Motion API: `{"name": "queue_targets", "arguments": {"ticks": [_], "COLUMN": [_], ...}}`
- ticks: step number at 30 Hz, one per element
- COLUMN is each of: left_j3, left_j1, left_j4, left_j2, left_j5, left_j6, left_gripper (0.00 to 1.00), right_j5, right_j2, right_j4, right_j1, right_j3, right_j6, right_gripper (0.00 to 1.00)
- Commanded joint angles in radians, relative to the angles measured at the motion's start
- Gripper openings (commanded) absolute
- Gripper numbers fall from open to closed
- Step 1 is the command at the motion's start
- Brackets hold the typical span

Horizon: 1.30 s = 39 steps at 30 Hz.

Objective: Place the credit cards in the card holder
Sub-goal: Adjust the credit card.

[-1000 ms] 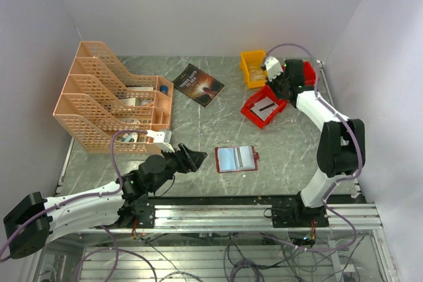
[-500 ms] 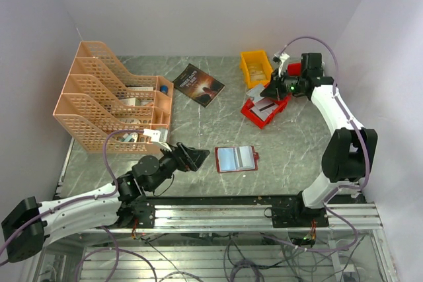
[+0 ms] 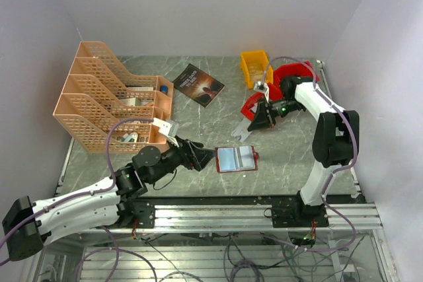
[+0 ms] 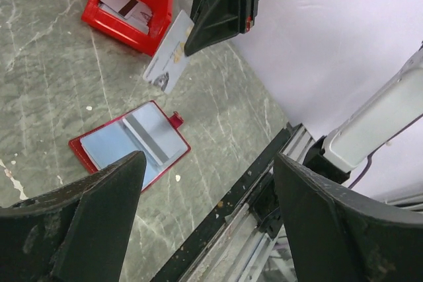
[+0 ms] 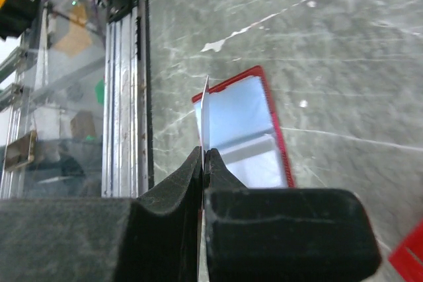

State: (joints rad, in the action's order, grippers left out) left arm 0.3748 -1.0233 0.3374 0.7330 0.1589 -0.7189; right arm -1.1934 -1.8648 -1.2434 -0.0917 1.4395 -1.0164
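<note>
The dark red card holder [image 3: 236, 158] lies open on the table, its pale pockets facing up; it also shows in the left wrist view [image 4: 129, 143] and the right wrist view [image 5: 241, 133]. My right gripper [image 3: 258, 118] is shut on a pale credit card [image 3: 242, 130] and holds it in the air between the red bin and the holder. The card hangs from the right gripper [image 4: 221, 4] in the left wrist view [image 4: 168, 51] and shows edge-on [image 5: 205, 110] in the right wrist view. My left gripper [image 3: 201, 156] is open and empty, just left of the holder.
A red bin [image 4: 142, 28] with more cards [image 4: 122, 4] sits behind the held card. A yellow bin [image 3: 253, 67] and a second red bin [image 3: 294, 70] stand at the back right. A dark book [image 3: 198, 84] and an orange file rack [image 3: 112, 97] are at the back left.
My right gripper has lifted a card out of the red bin and moved down-left toward the holder. My left gripper has moved right, closer to the holder.
</note>
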Motion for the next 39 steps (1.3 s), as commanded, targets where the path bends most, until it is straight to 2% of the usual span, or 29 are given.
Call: {"name": "queue_targets", "arguments": {"ticks": [1, 6, 9, 11, 17, 18, 19, 22, 24, 27, 30, 36, 39], "left_j3": [0.064, 0.061, 0.041, 0.047, 0.106, 0.111, 0.116, 0.121, 0.116, 0.089, 0.084, 0.168, 0.201], "left_j1": [0.004, 0.004, 0.005, 0.005, 0.005, 0.003, 0.001, -0.047, -0.116, -0.192, -0.208, -0.211, -0.212], "left_j4": [-0.073, -0.013, 0.062, 0.068, 0.039, 0.044, 0.059, 0.084, 0.1, 0.168, 0.229, 0.197, 0.18], "left_j2": [0.032, 0.042, 0.05, 0.066, 0.148, 0.165, 0.184, 0.222, 0.224, 0.232, 0.269, 0.415, 0.463], "left_j5": [-0.094, -0.136, -0.223, -0.268, -0.357, -0.369, -0.382, -0.359, -0.277, -0.191, -0.173, -0.136, -0.097], "left_j6": [0.101, 0.143, 0.218, 0.273, 0.424, 0.438, 0.467, 0.57, 0.676, 0.798, 0.815, 0.778, 0.768], "left_gripper": [0.88, 0.87, 0.81, 0.8, 0.77, 0.77, 0.81, 0.84, 0.85, 0.84, 0.82, 0.63, 0.55], "right_j5": [-0.021, 0.019, 0.035, 0.039, 0.049, 0.048, 0.048, 0.057, 0.074, 0.098, 0.119, 0.126, 0.135], "right_j2": [0.043, 0.094, 0.133, 0.16, 0.275, 0.294, 0.311, 0.367, 0.408, 0.46, 0.474, 0.426, 0.433], "right_j4": [-0.134, -0.134, -0.133, -0.134, -0.133, -0.134, -0.134, -0.104, -0.055, 0.023, 0.066, 0.016, 0.052], "right_j1": [-0.062, -0.154, -0.205, -0.235, -0.254, -0.254, -0.254, -0.255, -0.254, -0.254, -0.254, -0.254, -0.254], "right_j3": [-0.036, -0.069, -0.098, -0.13, -0.257, -0.283, -0.303, -0.368, -0.415, -0.462, -0.459, -0.406, -0.41], "right_j6": [-0.193, -0.262, -0.313, -0.366, -0.633, -0.679, -0.744, -0.868, -0.918, -0.886, -0.827, -0.818, -0.769], "right_gripper": [0.0, 0.0, 0.0, 0.0, 0.0, 0.0, 0.0, 0.0, 0.0, 0.0, 0.0, 0.0, 0.0]}}
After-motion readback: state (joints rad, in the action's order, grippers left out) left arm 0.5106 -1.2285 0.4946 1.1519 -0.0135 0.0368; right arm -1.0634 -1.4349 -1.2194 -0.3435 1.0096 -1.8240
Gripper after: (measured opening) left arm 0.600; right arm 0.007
